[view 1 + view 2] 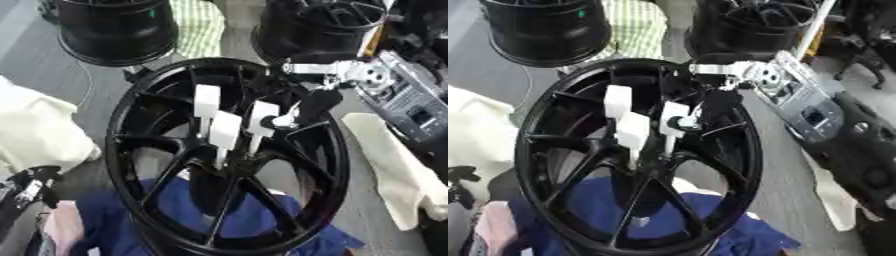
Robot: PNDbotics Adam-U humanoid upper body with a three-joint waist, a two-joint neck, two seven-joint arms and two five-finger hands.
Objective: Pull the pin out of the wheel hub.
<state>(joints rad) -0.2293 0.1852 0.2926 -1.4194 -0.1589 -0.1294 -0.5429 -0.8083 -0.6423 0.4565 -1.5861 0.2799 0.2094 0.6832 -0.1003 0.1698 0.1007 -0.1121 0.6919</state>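
Left eye view showed the right robot hand [308, 107] open beside the rightmost white pin [261, 120] of the black wheel hub [157, 90]. Pulling askew could jam it or rock the hub; the left robot hand [31, 187] rested near-left, its fingers unclear.

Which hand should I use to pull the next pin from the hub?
The right hand: it is already at the wheel hub, its fingers beside the rightmost white pin. The left hand sits low at the left edge, outside the rim.
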